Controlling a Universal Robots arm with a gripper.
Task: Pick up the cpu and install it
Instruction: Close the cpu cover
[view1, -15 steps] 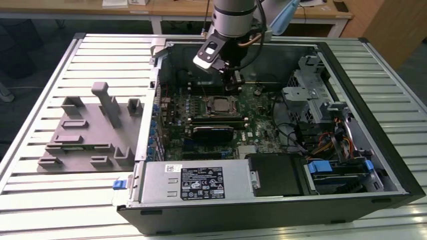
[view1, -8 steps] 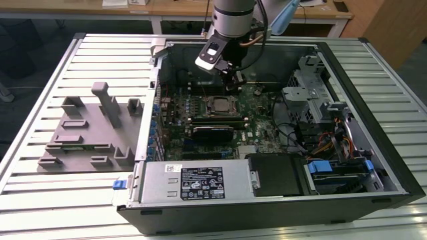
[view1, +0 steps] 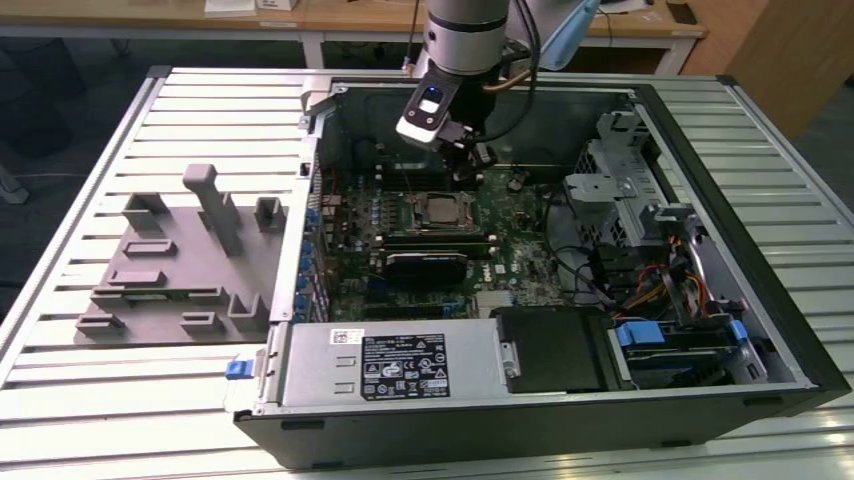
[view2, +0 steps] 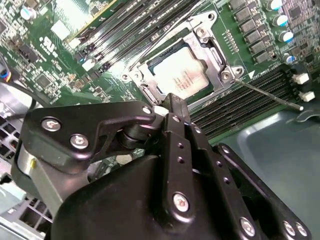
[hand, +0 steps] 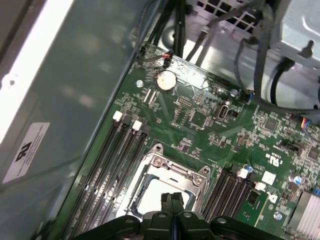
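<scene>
the cpu (view1: 438, 210) lies flat in its socket near the middle of the board (view1: 527, 265), inside the open case (view1: 747, 120). in the second wrist view the cpu (view2: 184, 70) shows its silver top with the metal frame (view2: 216, 54) around it. a thin lever (view2: 270, 95) runs out from one corner of the frame over the memory slots (view2: 240, 107). i cannot tell whether the frame is clamped down.

the gripper (view1: 470, 176) hangs over the socket, on the side toward the case's far wall. in both wrist views the gripper (view2: 172, 102) (hand: 172, 199) has its fingers pressed together with nothing between them, tips close to one edge of the cpu (hand: 150, 200). i cannot tell if they touch it.

the chip looks light, thin and stiff, with a slick top that gives no purchase from above. its underside and the socket are likely delicate, so tilting or dragging would be risky. the two opposite rim edges seem the place to hold it, though the frame leaves little room there.
</scene>
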